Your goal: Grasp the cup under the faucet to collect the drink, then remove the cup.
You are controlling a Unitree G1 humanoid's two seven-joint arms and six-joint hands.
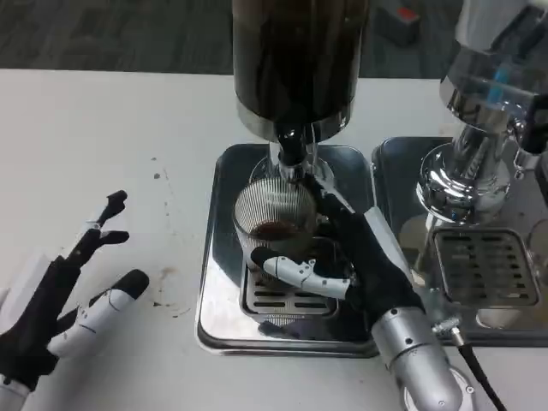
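Note:
A ribbed clear glass cup [272, 224] stands on the drip grate [276, 300] of a steel tray [214, 282], right under the black faucet [290, 154] of the dark drink dispenser [295, 60]. A little dark liquid lies in the cup's bottom. My right hand [355, 257] wraps around the cup from the right, thumb across its front and fingers behind it. At the lower left my left hand [64, 295] hovers above the white table, fingers spread and holding nothing.
A second steel tray [402, 171] with its own grate [488, 265] sits to the right under a chrome dispenser [479, 111]. A black cable [479, 377] trails near my right forearm. Small brown stains [163, 295] mark the table left of the tray.

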